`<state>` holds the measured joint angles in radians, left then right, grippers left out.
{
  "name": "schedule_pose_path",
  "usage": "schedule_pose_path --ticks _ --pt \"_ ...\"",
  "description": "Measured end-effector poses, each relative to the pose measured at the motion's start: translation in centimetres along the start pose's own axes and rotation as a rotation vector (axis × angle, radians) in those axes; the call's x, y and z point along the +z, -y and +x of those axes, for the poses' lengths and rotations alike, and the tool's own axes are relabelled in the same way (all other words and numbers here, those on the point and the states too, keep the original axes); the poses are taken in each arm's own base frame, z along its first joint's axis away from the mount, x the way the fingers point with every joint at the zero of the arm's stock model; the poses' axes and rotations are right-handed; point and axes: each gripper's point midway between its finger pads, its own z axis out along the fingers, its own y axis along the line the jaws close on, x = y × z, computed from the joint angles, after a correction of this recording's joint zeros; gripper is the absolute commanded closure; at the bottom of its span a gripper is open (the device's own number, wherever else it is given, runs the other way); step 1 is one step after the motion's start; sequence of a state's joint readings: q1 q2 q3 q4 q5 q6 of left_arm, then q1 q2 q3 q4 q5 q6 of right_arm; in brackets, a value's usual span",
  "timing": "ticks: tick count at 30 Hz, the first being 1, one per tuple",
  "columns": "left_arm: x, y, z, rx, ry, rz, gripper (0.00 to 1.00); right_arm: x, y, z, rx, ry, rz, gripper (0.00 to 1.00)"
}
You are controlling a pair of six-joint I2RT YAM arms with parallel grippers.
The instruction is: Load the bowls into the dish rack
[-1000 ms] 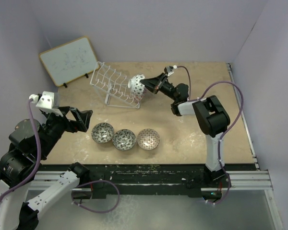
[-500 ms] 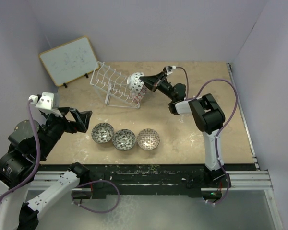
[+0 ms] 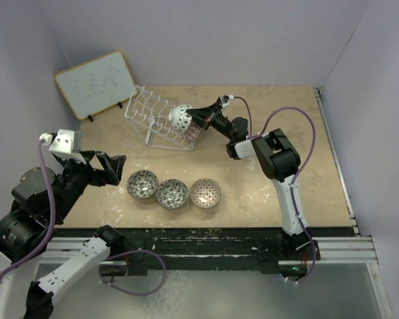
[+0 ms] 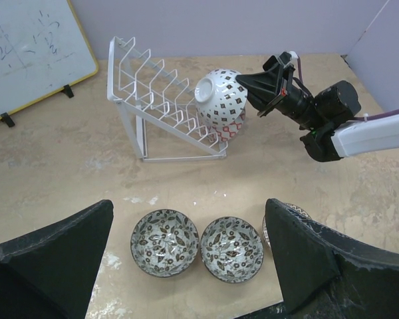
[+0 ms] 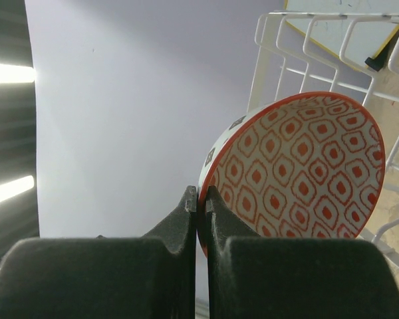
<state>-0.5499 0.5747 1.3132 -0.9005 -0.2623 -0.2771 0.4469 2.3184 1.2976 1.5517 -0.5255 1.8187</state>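
Right wrist: right gripper (image 5: 201, 196) jaws pinch the red-patterned bowl (image 5: 299, 166) by its rim, at the dish rack (image 5: 258, 66). Left gripper (image 4: 189, 212) jaws spread wide.

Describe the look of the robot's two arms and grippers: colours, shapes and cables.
Both the left arm and right arm combine black joint housings with white links. Mauve cables loop along each. The left gripper and right gripper carry black wedge-shaped fingers. A white block tops the left wrist.

Bright, even light; soft shadows.
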Motion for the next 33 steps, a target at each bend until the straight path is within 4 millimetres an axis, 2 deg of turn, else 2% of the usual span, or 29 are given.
schedule_pose_path --ticks 5,12,19,24,29,33 --pt "0.0 -0.1 0.0 0.000 0.001 -0.004 0.01 -0.1 0.7 -0.2 0.022 0.013 0.008 1.00" --pt "0.0 -0.1 0.0 0.000 0.001 -0.004 0.01 -0.6 3.1 -1.0 0.063 0.038 0.039 1.00" --pt "0.1 -0.1 0.0 0.001 0.001 -0.004 0.01 -0.4 3.3 -1.3 0.072 0.042 0.033 1.00" --pt "0.1 -0.1 0.0 0.001 0.000 -0.004 0.01 -0.5 4.3 -1.6 0.086 0.054 0.042 1.00" --pt "0.3 0.0 0.1 0.003 -0.005 -0.005 0.01 -0.9 5.5 -1.8 0.105 0.061 0.066 0.89" --pt "0.6 0.1 0.0 0.003 -0.007 -0.005 0.01 -0.9 5.6 -1.8 0.117 0.061 0.066 0.76"
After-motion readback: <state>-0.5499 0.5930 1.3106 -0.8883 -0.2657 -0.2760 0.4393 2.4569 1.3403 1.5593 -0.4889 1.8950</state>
